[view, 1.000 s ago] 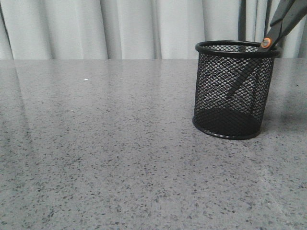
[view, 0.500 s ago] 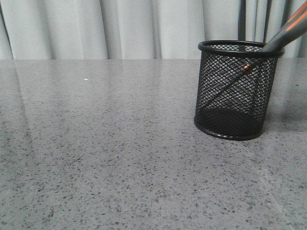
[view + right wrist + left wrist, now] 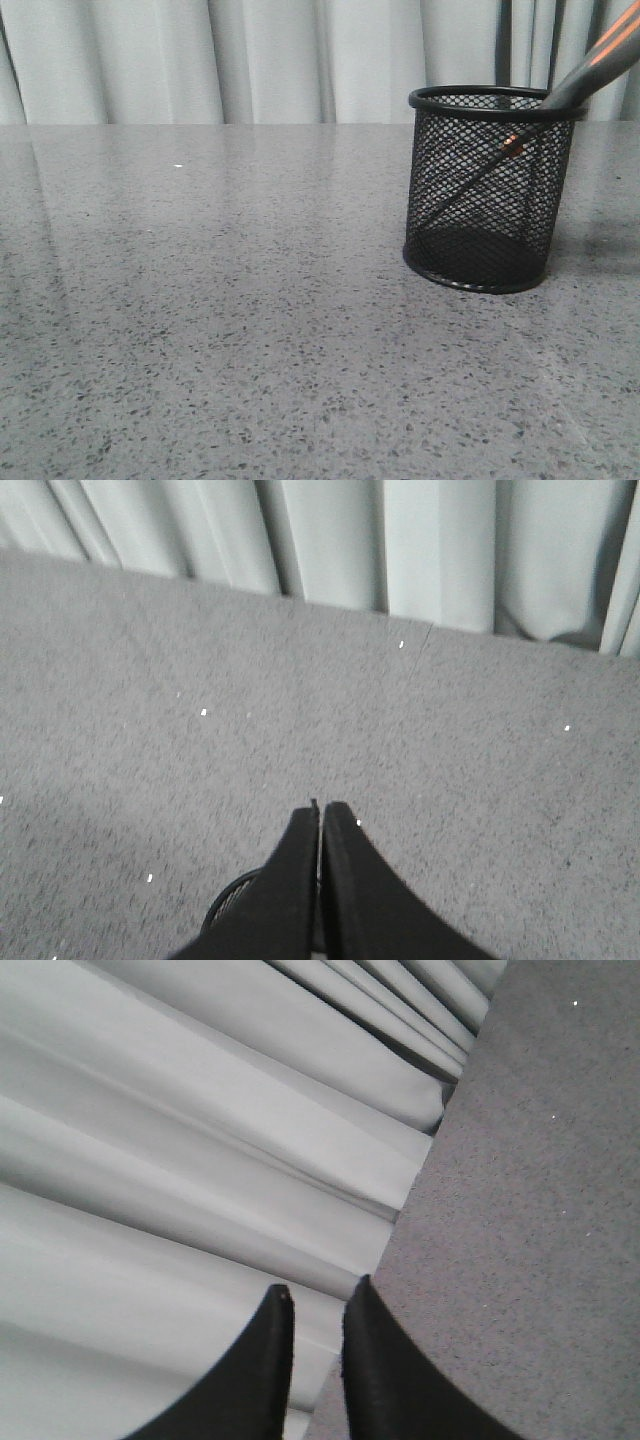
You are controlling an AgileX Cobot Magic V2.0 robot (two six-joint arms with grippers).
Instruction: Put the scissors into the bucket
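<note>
The black wire-mesh bucket (image 3: pixel 490 190) stands on the table at the right of the front view. The scissors (image 3: pixel 590 68) lean in it. The slim blades run down inside the mesh toward the lower left, and the orange rivet (image 3: pixel 513 148) sits below the rim. The grey handles with orange lining stick out over the right rim and leave the frame. My right gripper (image 3: pixel 320 808) is above the bucket, whose rim (image 3: pixel 232 895) shows beside the fingers. Its jaws are pressed together on nothing. My left gripper (image 3: pixel 318 1295) is empty, its jaws slightly apart, high above the table.
The speckled grey table (image 3: pixel 250 320) reaches back to a pale pleated curtain (image 3: pixel 270 60). The curtain also fills much of the left wrist view (image 3: pixel 180 1160). Nothing else stands on the table.
The scissors have gone down into the bucket and tilted flatter, and the rivet has dropped from rim level to inside the mesh. The bucket stayed in place.
</note>
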